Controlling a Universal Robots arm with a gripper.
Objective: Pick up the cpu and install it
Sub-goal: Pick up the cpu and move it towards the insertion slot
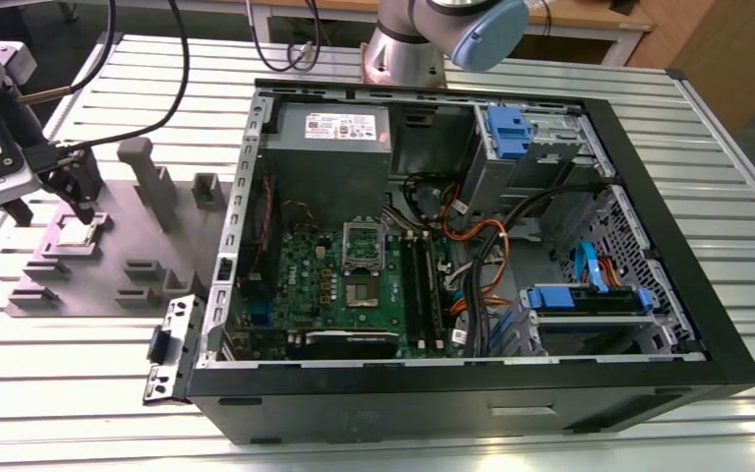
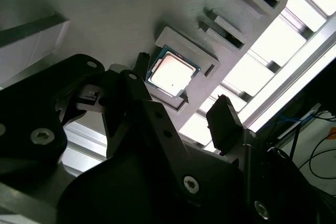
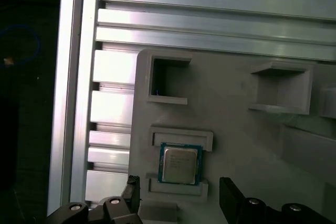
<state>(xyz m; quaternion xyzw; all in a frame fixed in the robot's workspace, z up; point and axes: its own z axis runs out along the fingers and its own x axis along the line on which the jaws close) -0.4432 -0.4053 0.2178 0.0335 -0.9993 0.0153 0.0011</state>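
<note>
1. Exterior view: gripper (image 1: 80,202) hangs close over the cpu (image 1: 79,232). The chip lies flat in a pocket of the grey fixture plate (image 1: 89,300), on the exterior view's left of the open computer case (image 1: 483,418).
2. Second wrist view: fingers (image 2: 226,121) spread wide, holding nothing, with the cpu between them.
3. Step, judged: pick-up, approach stage; cpu not yet gripped, install not begun.
4. The grasp calls for fingers square on opposite chip edges, clear of the pocket walls, with a light squeeze.

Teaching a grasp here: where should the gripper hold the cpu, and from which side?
Pinch the cpu by its two free edges, coming straight down. It lies flat in the holder, and raised lips block the other two edges, so likely only those sides are reachable.
</note>
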